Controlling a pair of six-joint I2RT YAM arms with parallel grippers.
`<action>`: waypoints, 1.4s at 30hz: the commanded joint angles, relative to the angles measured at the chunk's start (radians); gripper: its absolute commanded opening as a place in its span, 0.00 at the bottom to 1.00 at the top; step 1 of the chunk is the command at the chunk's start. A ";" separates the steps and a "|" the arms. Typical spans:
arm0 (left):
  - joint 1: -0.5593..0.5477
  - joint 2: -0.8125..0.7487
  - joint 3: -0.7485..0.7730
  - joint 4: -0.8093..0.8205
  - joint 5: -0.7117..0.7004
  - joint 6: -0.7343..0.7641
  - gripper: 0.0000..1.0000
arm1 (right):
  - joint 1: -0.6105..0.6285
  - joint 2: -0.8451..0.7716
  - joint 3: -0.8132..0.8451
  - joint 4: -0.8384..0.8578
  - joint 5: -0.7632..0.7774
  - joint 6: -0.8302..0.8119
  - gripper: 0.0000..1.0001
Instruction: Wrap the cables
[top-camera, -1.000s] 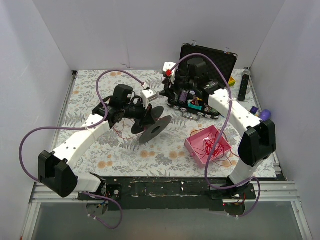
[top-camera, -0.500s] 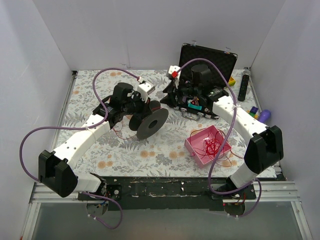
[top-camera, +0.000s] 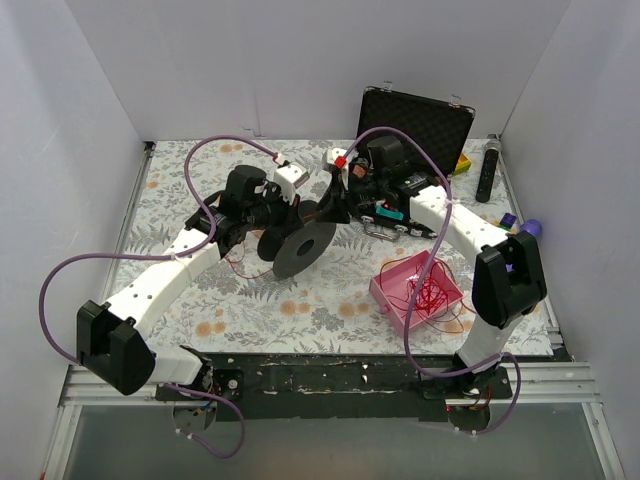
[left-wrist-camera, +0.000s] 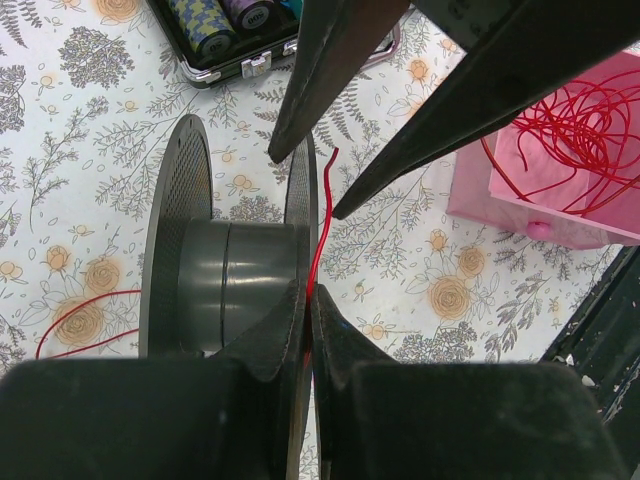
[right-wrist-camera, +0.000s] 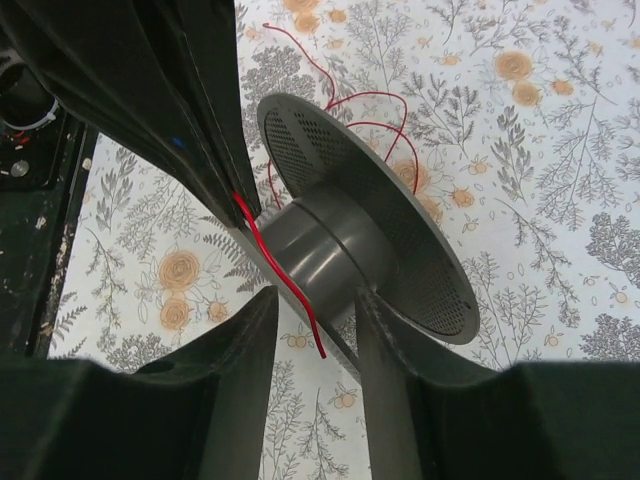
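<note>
A dark grey spool (top-camera: 300, 243) is held on edge above the flowered table. My left gripper (top-camera: 283, 222) is shut on one flange of the spool (left-wrist-camera: 225, 290), and a thin red cable (left-wrist-camera: 322, 220) is pinched against that flange between the jaws. The cable's short free end (right-wrist-camera: 290, 290) hangs between the fingers of my open right gripper (right-wrist-camera: 315, 298), which is right beside the spool's core (right-wrist-camera: 330, 250) without touching the cable. In the top view my right gripper (top-camera: 335, 205) faces the spool from the right. More red cable lies tangled in a pink tray (top-camera: 388, 293).
An open black case (top-camera: 415, 120) with coloured items stands at the back, just behind the right arm. A black stick (top-camera: 487, 170) and a purple object (top-camera: 528, 228) lie at the right edge. Loose red cable loops (right-wrist-camera: 350, 100) lie on the table under the spool.
My right gripper has moved down to the spool. My left gripper has turned the spool towards it.
</note>
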 joint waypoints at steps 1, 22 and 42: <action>0.006 -0.008 -0.015 -0.073 -0.063 0.014 0.00 | 0.001 0.008 0.052 -0.024 -0.041 -0.041 0.39; 0.007 -0.005 0.029 -0.119 -0.081 0.051 0.00 | 0.003 0.017 0.126 -0.144 0.050 -0.077 0.01; 0.007 0.034 0.295 -0.268 -0.098 0.152 0.76 | 0.079 -0.035 0.043 0.044 0.274 -0.087 0.01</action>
